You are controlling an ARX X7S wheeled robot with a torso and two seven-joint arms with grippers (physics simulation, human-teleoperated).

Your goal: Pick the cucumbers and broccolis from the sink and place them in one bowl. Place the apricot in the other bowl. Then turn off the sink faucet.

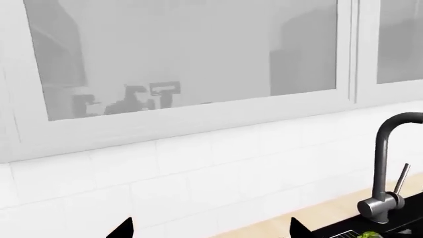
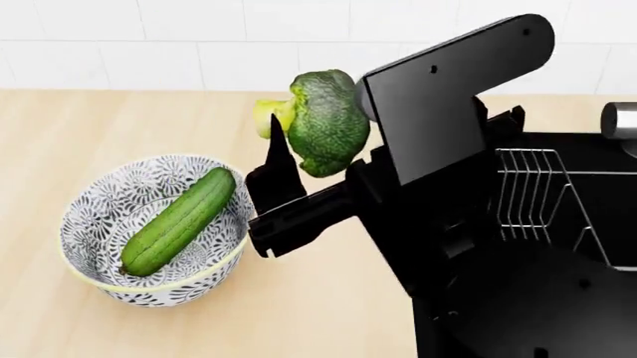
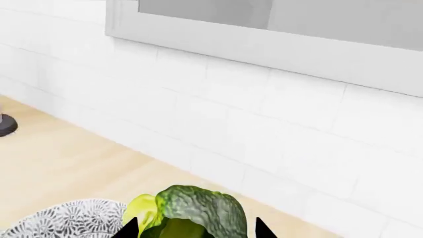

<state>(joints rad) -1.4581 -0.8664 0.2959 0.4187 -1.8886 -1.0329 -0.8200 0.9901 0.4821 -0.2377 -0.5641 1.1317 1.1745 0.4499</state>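
My right gripper point(image 2: 306, 143) is shut on a broccoli floret point(image 2: 324, 121) and holds it in the air, just right of a patterned bowl point(image 2: 92, 212). One cucumber point(image 2: 179, 221) lies in that bowl. In the right wrist view the broccoli point(image 3: 198, 210) sits between my fingertips point(image 3: 129, 230), with the bowl point(image 3: 66, 218) beside it. My left gripper point(image 1: 210, 233) is open and empty, facing the tiled wall near the faucet point(image 1: 383, 198). The black sink point(image 2: 597, 156) is at the right. The apricot and the white bowl are out of view.
A wire rack point(image 2: 542, 201) stands in the sink. The faucet's steel body point(image 2: 619, 119) shows at the right edge. A bit of the held broccoli shows below the faucet in the left wrist view. My arm covers much of the sink. The tiled wall runs behind the wooden counter point(image 2: 119, 119).
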